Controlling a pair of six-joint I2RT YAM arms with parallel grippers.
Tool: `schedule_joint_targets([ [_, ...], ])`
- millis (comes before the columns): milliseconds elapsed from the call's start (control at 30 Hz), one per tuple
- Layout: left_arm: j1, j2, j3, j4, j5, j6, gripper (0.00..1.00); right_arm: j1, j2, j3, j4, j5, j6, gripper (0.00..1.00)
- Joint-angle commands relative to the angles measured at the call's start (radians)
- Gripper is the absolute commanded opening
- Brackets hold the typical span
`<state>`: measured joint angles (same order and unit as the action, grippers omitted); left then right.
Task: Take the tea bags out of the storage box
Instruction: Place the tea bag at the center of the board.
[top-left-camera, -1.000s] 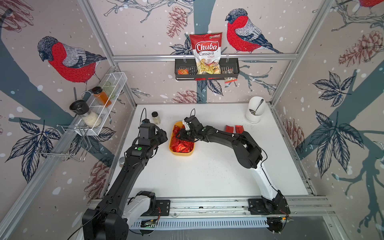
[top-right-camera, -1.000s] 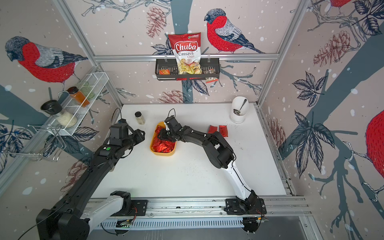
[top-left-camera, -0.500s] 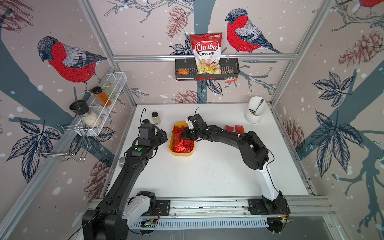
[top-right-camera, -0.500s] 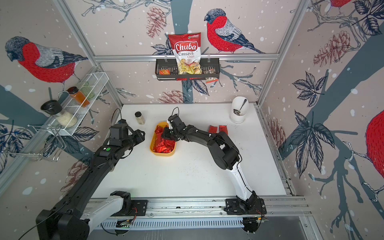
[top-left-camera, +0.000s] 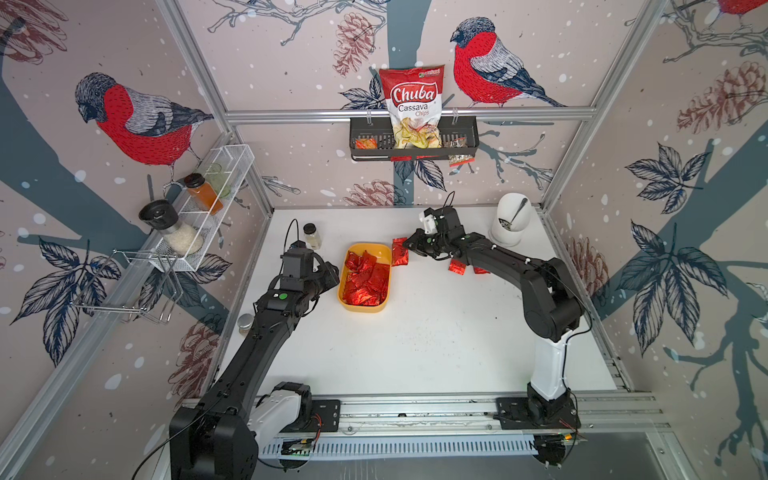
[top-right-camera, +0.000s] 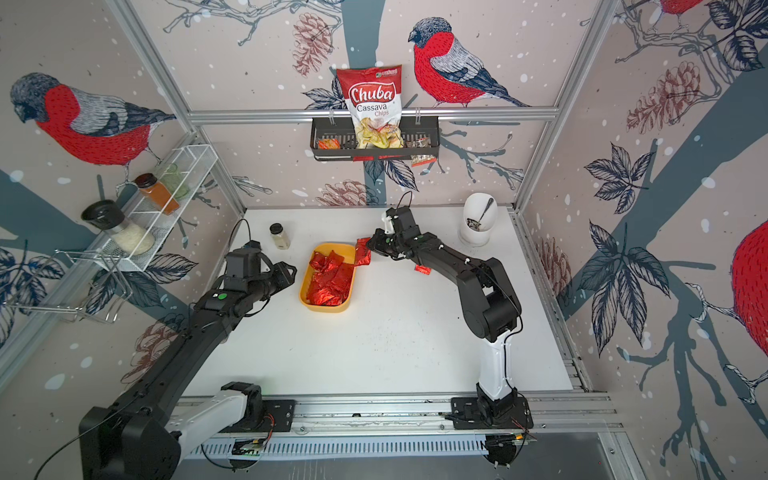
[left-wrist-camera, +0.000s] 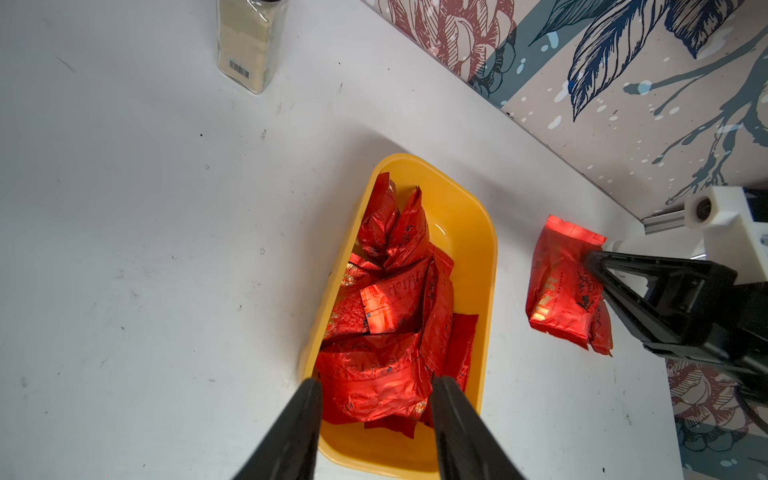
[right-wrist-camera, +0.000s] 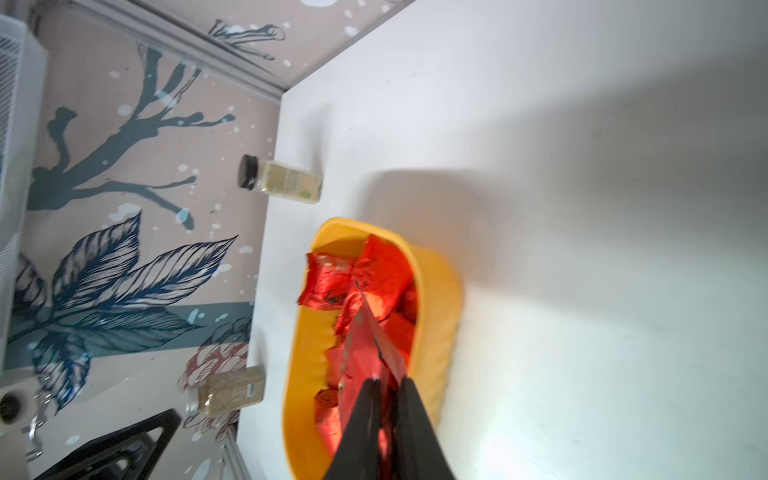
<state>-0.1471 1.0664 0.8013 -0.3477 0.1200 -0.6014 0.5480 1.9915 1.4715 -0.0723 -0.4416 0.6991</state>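
Desk, read from 9 o'clock across to 3 o'clock

- Small clear glass spice jar with black cap (top-left-camera: 311, 237): upright, at the box's 11 o'clock, apart from it
- Left fingers (left-wrist-camera: 291, 432): in both top views beside the box's 9 o'clock wall. In the left wrist view the tips hang over the box's edge, spread apart with nothing clamped between them
- Shallow yellow-orange plastic storage box (top-left-camera: 365, 311): rounded corners, lidless, flat on the white desk (top-left-camera: 415, 353), left of centre. It holds a heap of crinkled shiny red foil tea bags (top-left-camera: 365, 278), overlapping. Some bare yellow floor shows at the 12 o'clock end
- Single red foil tea bag (top-left-camera: 400, 251): outside the box, just beside its 2 o'clock corner. The right fingers (right-wrist-camera: 361, 419) are clenched on its edge. Cannot tell whether it touches the desk
- Two more red foil sachets (top-left-camera: 456, 266): on the desk at the box's 3 o'clock, well apart from it, partly hidden by the right arm
- White cylindrical cup holding a metal spoon (top-left-camera: 509, 226): upright at the desk's 1 o'clock corner
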Motion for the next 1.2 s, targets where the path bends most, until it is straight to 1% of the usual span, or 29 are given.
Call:
schedule_joint_targets([
  [0, 0.001, 0.013, -0.015, 0.039, 0.031, 0.002, 0.48, -0.029, 0.031, 0.002, -0.026, 0.006, -0.077, 0.14],
  [267, -0.022, 0.066, -0.031, 0.067, 0.049, -0.005, 0.48, -0.055, 0.189, 0.077, -0.025, 0.005, -0.086, 0.14],
  [467, -0.053, 0.129, -0.027, 0.094, 0.052, -0.003, 0.48, -0.075, 0.239, 0.118, -0.04, 0.013, -0.09, 0.14],
  [567, -0.073, 0.178, -0.01, 0.106, 0.047, 0.003, 0.48, -0.086, 0.243, 0.109, -0.044, 0.018, -0.095, 0.19],
  [633, -0.086, 0.216, 0.011, 0.11, 0.044, 0.012, 0.48, -0.092, 0.242, 0.103, -0.05, 0.023, -0.103, 0.28],
  [733, -0.107, 0.276, 0.065, 0.096, 0.025, 0.036, 0.48, -0.095, 0.225, 0.094, -0.064, 0.042, -0.121, 0.44],
  [833, -0.122, 0.344, 0.139, 0.068, 0.002, 0.083, 0.48, -0.096, 0.187, 0.08, -0.074, 0.062, -0.138, 0.52],
  [900, -0.13, 0.399, 0.191, 0.038, -0.016, 0.124, 0.48, -0.096, 0.154, 0.07, -0.084, 0.081, -0.149, 0.54],
  [933, -0.134, 0.432, 0.242, 0.016, -0.025, 0.148, 0.47, -0.096, 0.133, 0.062, -0.087, 0.092, -0.154, 0.55],
  [1033, -0.145, 0.531, 0.349, -0.046, -0.056, 0.21, 0.42, -0.094, 0.067, 0.033, -0.099, 0.116, -0.166, 0.56],
  [1167, -0.162, 0.648, 0.464, -0.092, -0.095, 0.262, 0.37, -0.084, -0.036, -0.022, -0.101, 0.143, -0.18, 0.56],
])
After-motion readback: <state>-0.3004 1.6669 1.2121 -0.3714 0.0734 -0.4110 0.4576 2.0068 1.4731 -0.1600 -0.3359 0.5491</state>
